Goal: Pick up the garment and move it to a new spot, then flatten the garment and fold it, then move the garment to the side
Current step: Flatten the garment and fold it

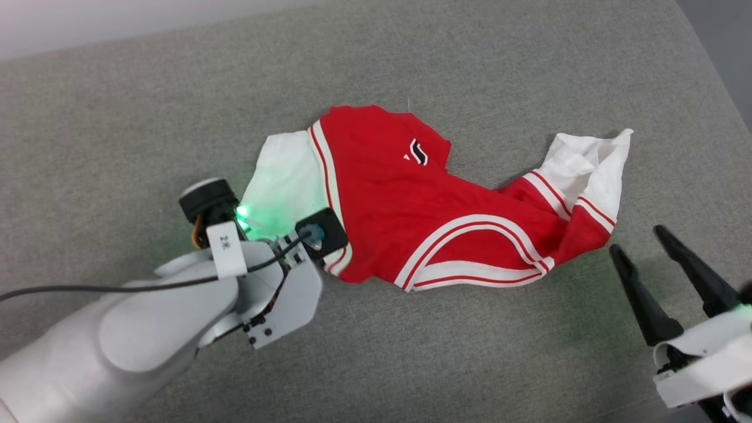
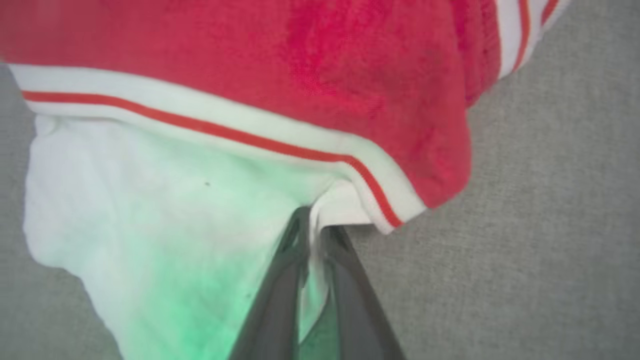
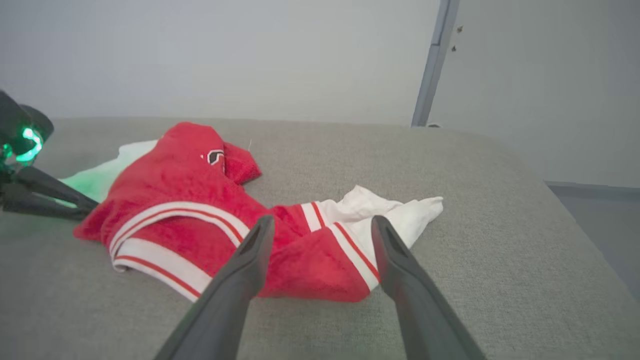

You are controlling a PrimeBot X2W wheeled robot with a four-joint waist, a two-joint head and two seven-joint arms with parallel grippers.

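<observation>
Pinching a fold of white cloth, the left gripper [image 2: 312, 226] sits at the bottom centre of the left wrist view. Its two long dark fingers are nearly together, with fabric caught between them just where the white sleeve [image 2: 150, 210] meets the white-and-red striped trim [image 2: 250, 137]. In the head view its pale arm [image 1: 135, 329] comes in from the lower left.

At the lower right of that view the right gripper [image 1: 637, 239] hovers with its fingers spread wide and nothing between them, just short of the nearest hem.

Beyond both lies the garment [image 1: 411, 200], a red soft-fabric sports jersey, crumpled across the middle of the frame on a grey woven cushion surface [image 1: 147, 106]. Its second white sleeve [image 1: 590, 158] is bunched toward the upper right, and a scrap of black, white-outlined lettering [image 1: 418, 153] shows near the top.

The pick-up step looks to be in hand: one corner is gripped, while the cloth lies on the cushion. Next, I judge, the right gripper needs to reach the bunched right side and close on it, so both arms can raise the jersey together. Lifting by one sleeve alone would likely leave it dangling and twisted.
</observation>
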